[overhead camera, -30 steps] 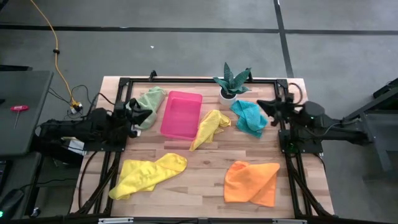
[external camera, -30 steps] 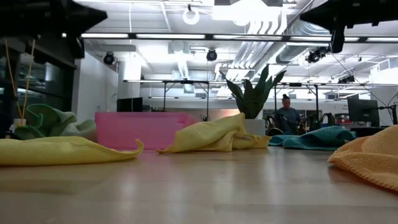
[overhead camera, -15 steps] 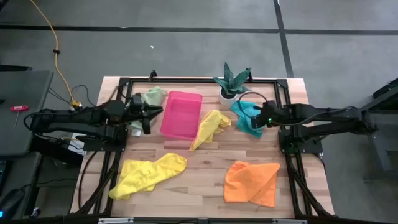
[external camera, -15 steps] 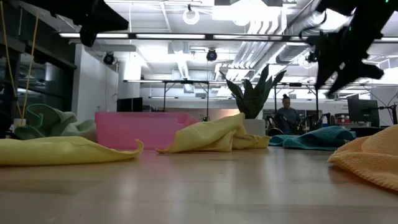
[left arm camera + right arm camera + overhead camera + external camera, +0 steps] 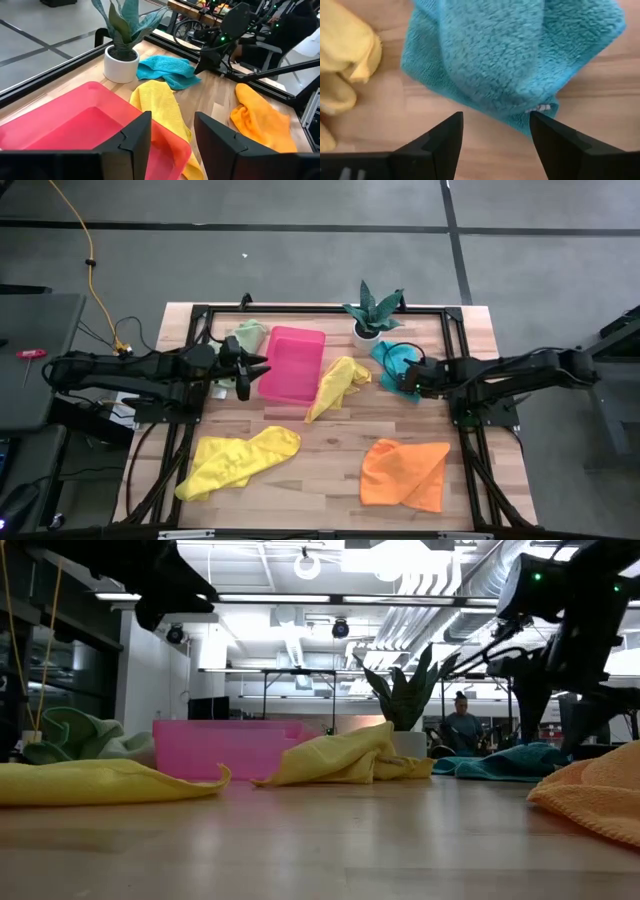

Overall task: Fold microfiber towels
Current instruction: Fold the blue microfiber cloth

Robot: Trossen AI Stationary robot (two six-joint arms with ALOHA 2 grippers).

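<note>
Clearly at the reach-in stage, the right gripper (image 5: pixel 495 137) hung wide-jawed and empty just over the teal towel (image 5: pixel 510 55), needing to descend and pinch an edge, while the left gripper (image 5: pixel 172 142), parted and empty, waited above the pink tray (image 5: pixel 65 127).

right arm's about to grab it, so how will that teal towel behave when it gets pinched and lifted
The teal towel lies crumpled in soft folds, so it will likely droop from the pinch, not hold shape. Its fuzzy pile should grip the fingers, so slipping seems unlikely. It looks thin and light, and may drag across the table if pushed. The right gripper is open above its edge.
</note>
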